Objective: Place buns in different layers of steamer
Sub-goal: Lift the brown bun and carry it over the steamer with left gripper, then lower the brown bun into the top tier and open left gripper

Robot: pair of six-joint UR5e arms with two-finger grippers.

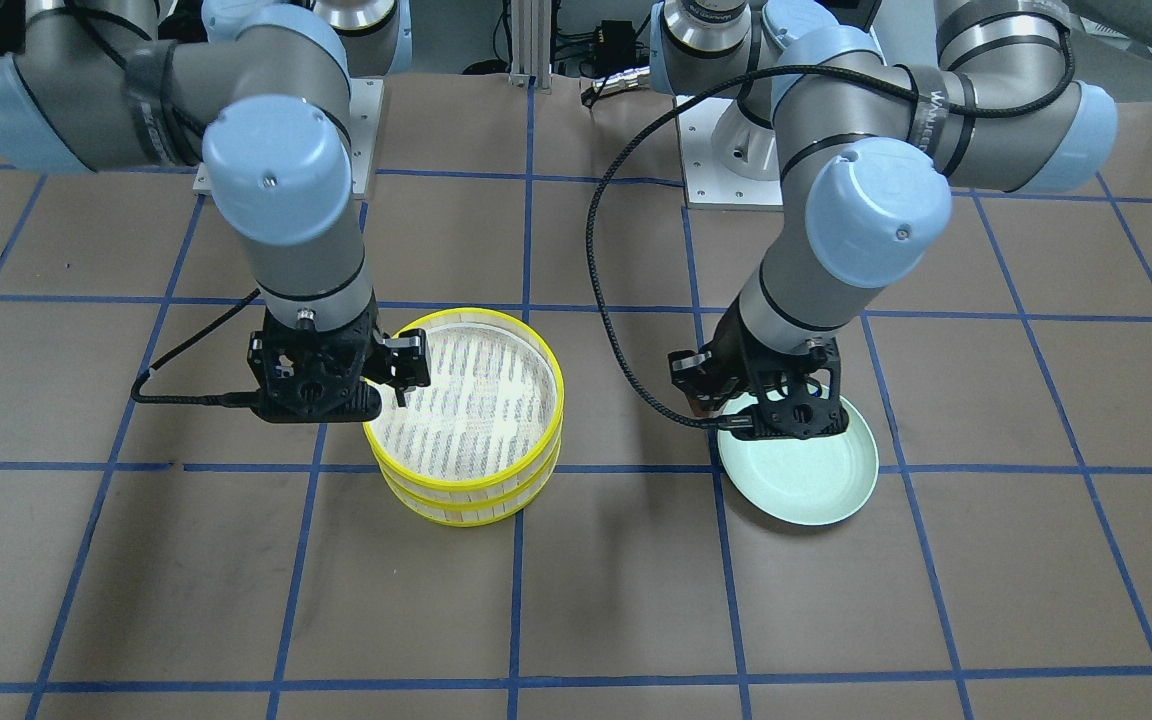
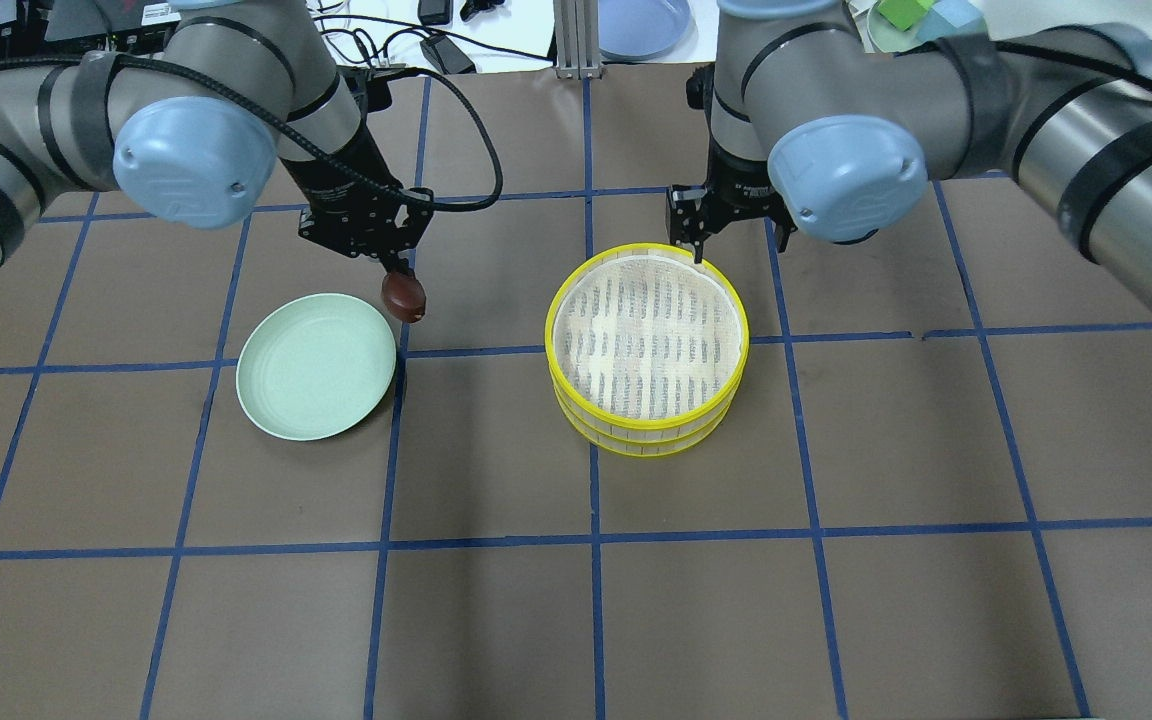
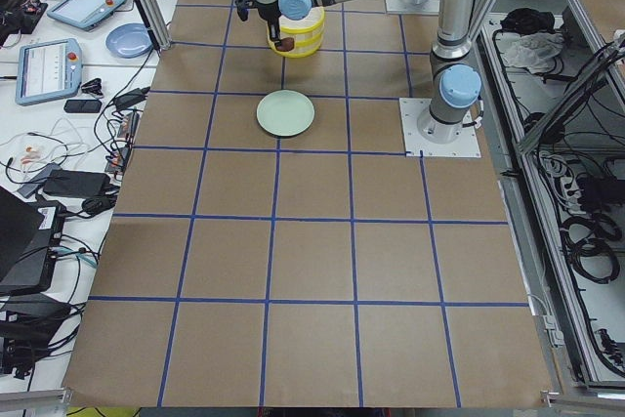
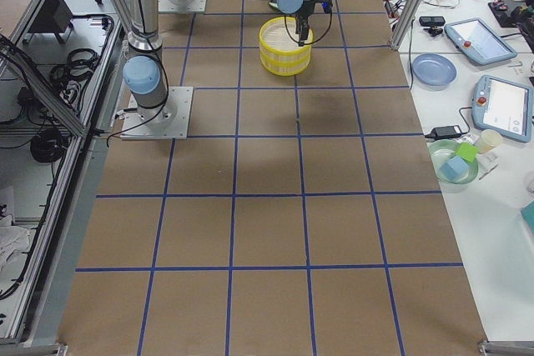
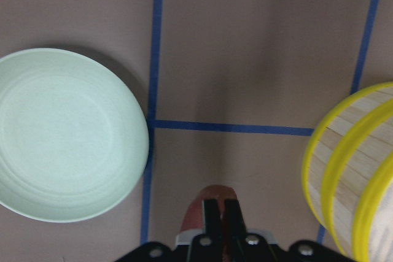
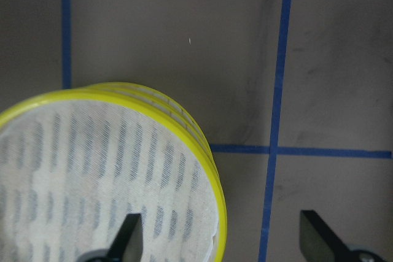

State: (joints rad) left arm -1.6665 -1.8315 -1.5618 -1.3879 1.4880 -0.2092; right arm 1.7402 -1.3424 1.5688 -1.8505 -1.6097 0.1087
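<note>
The two steamer layers are stacked, the top tray (image 2: 744,330) on the lower tray (image 2: 636,447), with yellow rims and a mesh bottom. My left gripper (image 2: 398,275) is shut on the dark reddish-brown bun (image 2: 404,295) and holds it above the table, beside the plate's far right edge. The bun shows between the fingers in the left wrist view (image 5: 196,210). My right gripper (image 2: 701,235) is open and straddles the top tray's far rim (image 6: 212,170), one finger over the mesh, one outside. The cream-white bun is not in view.
An empty mint-green plate (image 2: 316,365) lies left of the stack, but right of it in the front view (image 1: 806,480). Blue tape lines cross the brown table. A cable loops from the left wrist (image 1: 606,300). Tablets and dishes lie on side benches.
</note>
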